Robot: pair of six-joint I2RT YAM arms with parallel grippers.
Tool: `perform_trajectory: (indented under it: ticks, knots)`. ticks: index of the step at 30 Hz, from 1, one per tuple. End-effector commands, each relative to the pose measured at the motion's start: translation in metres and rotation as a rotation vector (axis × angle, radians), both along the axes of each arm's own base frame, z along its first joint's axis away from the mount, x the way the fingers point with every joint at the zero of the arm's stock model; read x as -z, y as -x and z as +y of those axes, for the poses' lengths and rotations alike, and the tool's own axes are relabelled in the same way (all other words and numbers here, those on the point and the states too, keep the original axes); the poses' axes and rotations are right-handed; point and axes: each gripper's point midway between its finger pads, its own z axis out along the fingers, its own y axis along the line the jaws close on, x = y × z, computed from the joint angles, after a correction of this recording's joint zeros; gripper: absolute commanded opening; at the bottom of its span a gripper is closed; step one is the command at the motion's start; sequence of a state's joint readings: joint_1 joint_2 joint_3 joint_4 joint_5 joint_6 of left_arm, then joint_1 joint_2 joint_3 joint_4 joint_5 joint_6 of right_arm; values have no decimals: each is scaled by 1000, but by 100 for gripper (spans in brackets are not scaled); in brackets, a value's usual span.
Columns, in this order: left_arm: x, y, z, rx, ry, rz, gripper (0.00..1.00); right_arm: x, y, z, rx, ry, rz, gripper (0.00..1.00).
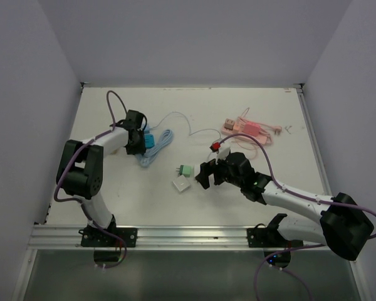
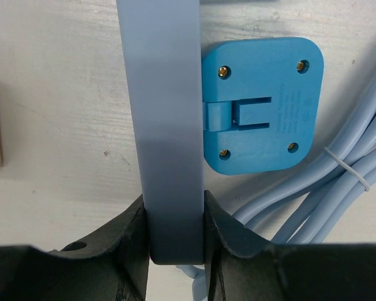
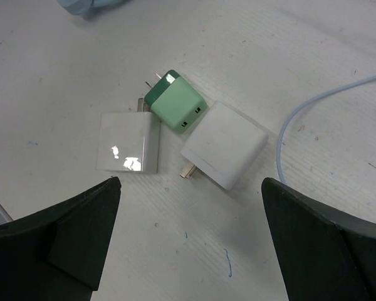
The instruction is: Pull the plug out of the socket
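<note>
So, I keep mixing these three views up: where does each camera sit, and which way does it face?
Top external: above and behind the arms, looking down on the table; both arms show, bases at the bottom.
Left wrist: on the left arm, looking down past the left gripper, closed on a pale bar beside the blue plug and cable.
Right wrist: looking down between the fingers of the open right gripper at the green charger.
Shared: top and left wrist, plug; top and right wrist, green charger.

Top view looks down from high on the green adapter; right wrist view shares it closely; left wrist view, seemingly leftward, closer.
</note>
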State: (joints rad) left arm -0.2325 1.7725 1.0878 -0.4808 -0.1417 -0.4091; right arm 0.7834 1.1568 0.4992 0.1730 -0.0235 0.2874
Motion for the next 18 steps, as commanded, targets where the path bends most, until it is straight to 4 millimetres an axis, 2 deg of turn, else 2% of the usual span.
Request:
perform_trajectory:
  ticks: [1, 5, 7, 9, 10, 11, 13, 14, 15, 16, 17, 18]
  knots:
    - [-14, -7, -2, 8, 11, -66, 22, -20, -5, 10, -20, -62, -40, 99]
    - [-51, -16, -2, 31, 16, -175, 11, -40, -6, 19, -36, -110, -40, 99]
    - [-75, -19, -5, 51, 37, -243, 10, -50, -6, 27, -48, -148, -32, 99]
    - [-97, -19, -9, 85, 60, -308, 4, -68, -9, 39, -68, -200, -32, 99]
    - [-103, -20, -10, 96, 64, -328, 3, -83, -14, 46, -74, -228, -46, 99]
    - [-110, -19, -11, 113, 66, -350, 2, -83, -16, 51, -78, -230, -31, 98]
    - [-128, -17, -13, 138, 80, -403, 2, -95, -20, 61, -92, -265, -24, 98]
    - [-135, -18, -13, 159, 75, -431, 0, -110, -25, 69, -101, -293, -37, 98]
    - [-146, -14, -13, 176, 78, -468, 0, -112, -28, 76, -105, -313, -23, 98]
    - [-152, -14, -13, 186, 74, -491, 0, -125, -32, 84, -115, -339, -29, 98]
    - [-167, -13, -12, 198, 70, -545, 0, -131, -35, 89, -120, -357, -30, 97]
    - [-166, -10, -12, 205, 70, -557, 0, -138, -37, 94, -122, -383, -27, 97]
